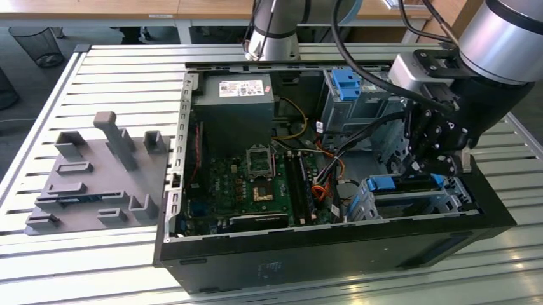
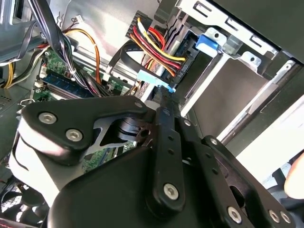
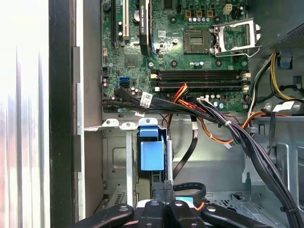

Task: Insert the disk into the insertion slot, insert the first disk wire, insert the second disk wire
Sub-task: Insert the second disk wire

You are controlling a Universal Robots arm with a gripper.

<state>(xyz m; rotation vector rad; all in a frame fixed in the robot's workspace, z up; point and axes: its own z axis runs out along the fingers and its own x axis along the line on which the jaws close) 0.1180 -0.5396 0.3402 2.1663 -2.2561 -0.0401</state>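
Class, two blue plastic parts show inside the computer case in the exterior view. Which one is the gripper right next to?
The blue frame on the low silver cage at the case's front corner; the gripper hangs directly above it. The blue latch sits on the taller grey cage farther back.

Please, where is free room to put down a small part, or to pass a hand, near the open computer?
Bare slats of the metal table lie behind the grey fixture plate. Inside the computer case, cables crowd beside the motherboard, and the gripper hangs over the disk.

The arm (image 1: 500, 57) reaches down, gripper (image 1: 430, 170) pointing downward.
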